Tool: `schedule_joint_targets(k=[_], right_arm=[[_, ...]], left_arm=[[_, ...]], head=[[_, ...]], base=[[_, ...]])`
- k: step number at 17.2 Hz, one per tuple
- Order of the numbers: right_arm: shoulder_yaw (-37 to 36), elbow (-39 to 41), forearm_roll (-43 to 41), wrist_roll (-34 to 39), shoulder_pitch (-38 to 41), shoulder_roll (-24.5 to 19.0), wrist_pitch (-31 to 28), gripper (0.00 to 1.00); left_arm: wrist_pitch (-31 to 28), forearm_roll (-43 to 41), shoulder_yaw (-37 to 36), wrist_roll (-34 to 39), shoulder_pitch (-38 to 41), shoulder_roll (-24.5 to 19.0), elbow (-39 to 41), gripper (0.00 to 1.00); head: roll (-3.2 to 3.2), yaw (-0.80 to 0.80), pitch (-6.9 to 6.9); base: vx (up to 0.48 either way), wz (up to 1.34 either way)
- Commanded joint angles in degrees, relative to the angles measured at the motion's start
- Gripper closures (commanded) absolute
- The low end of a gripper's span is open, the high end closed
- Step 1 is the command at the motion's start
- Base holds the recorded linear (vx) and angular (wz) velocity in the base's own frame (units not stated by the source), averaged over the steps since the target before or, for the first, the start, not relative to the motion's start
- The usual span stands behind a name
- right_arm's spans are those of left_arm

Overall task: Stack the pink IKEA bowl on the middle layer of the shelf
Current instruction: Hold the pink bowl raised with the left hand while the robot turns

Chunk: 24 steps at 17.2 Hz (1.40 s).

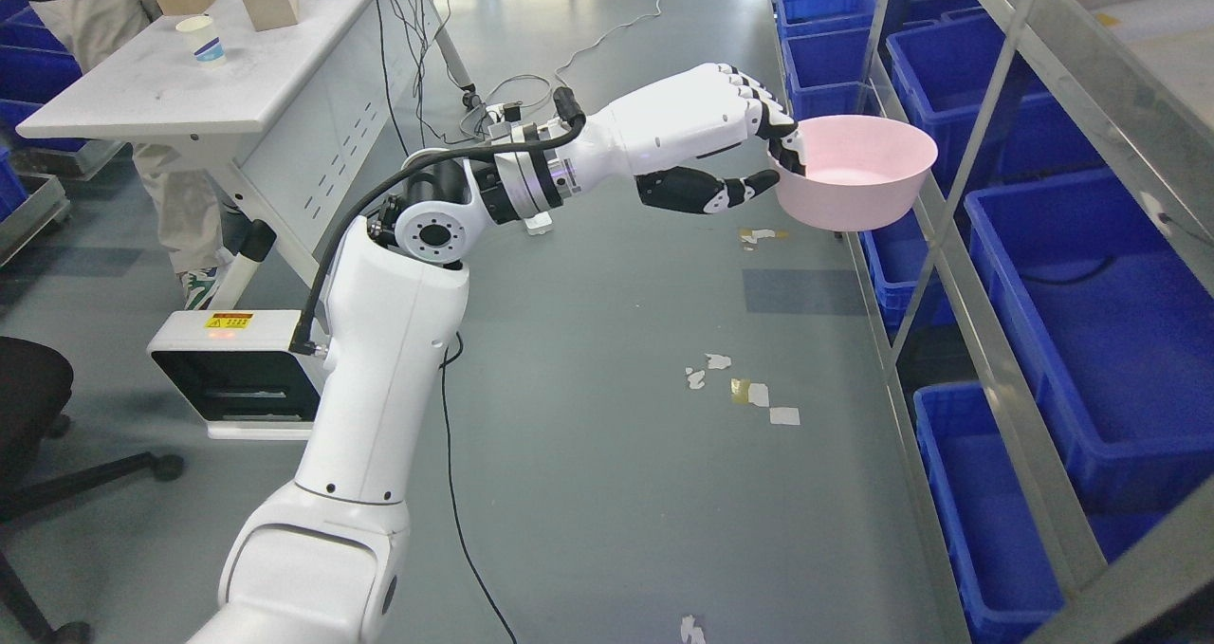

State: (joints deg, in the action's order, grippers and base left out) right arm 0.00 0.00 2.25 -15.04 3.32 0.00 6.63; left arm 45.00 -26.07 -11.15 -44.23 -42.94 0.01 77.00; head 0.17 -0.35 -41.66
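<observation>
My left hand (773, 156) is shut on the near rim of a pink bowl (858, 174). The fingers hook over the rim from above and the thumb presses against the outside of the wall. The arm reaches from the lower left across the floor and holds the bowl upright in the air, at the front edge of the metal shelf (958, 274) on the right. The bowl looks empty. The right arm is not in view.
The shelf holds several blue bins (1100, 340) on its layers, with slanted metal struts in front. A white table (190, 75) with a paper cup and wooden blocks stands at the upper left, a person behind it. Cables and paper scraps lie on the grey floor.
</observation>
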Motion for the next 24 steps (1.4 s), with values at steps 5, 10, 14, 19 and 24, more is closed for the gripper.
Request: schedule_joint_targets(k=[5, 10, 14, 19, 24], right_arm=[[0.3, 1.0, -0.1, 0.0, 0.0, 1.0, 0.0, 0.00], [0.2, 1.0, 0.0, 0.0, 0.0, 1.0, 0.0, 0.00], [0.2, 1.0, -0.1, 0.0, 0.0, 1.0, 0.0, 0.00], [0.3, 1.0, 0.0, 0.0, 0.0, 1.0, 0.0, 0.00], [0.2, 1.0, 0.0, 0.0, 0.0, 1.0, 0.0, 0.00]], left_arm=[[0.0, 0.2, -0.6, 0.0, 0.0, -1.0, 0.9, 0.98], [0.0, 0.2, -0.6, 0.0, 0.0, -1.0, 0.9, 0.98], [0.0, 0.2, -0.6, 0.0, 0.0, -1.0, 0.9, 0.98], [0.0, 0.2, -0.7, 0.0, 0.0, -1.0, 0.9, 0.98], [0.0, 0.2, -1.5, 0.0, 0.0, -1.0, 0.8, 0.98]], head=[[0.00, 0.00, 0.00], [0.00, 0.00, 0.00], [0.00, 0.00, 0.00], [0.00, 0.00, 0.00], [0.00, 0.00, 0.00]], base=[[0.380, 0.18], [0.379, 0.13], [0.409, -0.04], [0.427, -0.08], [0.381, -0.04]])
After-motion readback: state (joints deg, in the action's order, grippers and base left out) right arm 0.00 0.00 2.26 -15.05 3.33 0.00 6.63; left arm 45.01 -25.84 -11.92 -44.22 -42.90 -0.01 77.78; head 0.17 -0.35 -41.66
